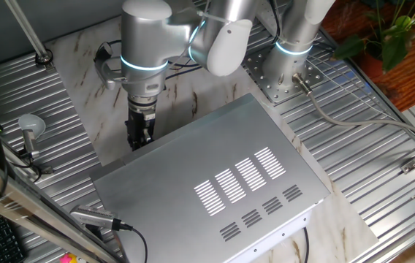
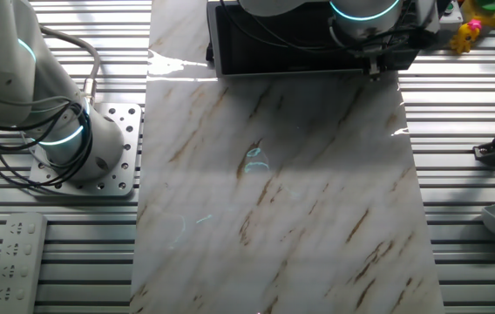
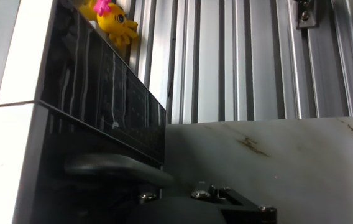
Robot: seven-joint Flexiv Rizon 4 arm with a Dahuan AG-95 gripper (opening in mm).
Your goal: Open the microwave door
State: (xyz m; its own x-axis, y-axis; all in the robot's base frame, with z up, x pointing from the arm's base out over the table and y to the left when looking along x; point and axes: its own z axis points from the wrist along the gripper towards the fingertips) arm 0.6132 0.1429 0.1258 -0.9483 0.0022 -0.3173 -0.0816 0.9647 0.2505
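Nearest the hand camera, the dark gripper point(image 3: 164, 190) body and one rounded black finger point(image 3: 111, 167) are lying right against the glossy black front of the microwave door point(image 3: 96, 99), probably so the finger can catch the door's edge and lever it outward; whether it's actually hooked behind anything is hidden. The jaws are set partly open, but I can't tell whether they're gripping anything, only one finger is showing here and the fixed views are too dark at the tip. The large silver-grey sheet-metal microwave point(image 1: 215, 183) with white vent slots on top is sitting on the white marble-pattern slab point(image 2: 282, 201), its front facing the open stretch of slab, leaving room for the door to swing. Door is looking flush with the box, so not yet open. The silver arm is coming down vertically at the front corner point(image 1: 140, 128), presumably the handle side. A yellow toy with a pink bow point(image 3: 111, 18) is sitting beyond the microwave, clear of the swing
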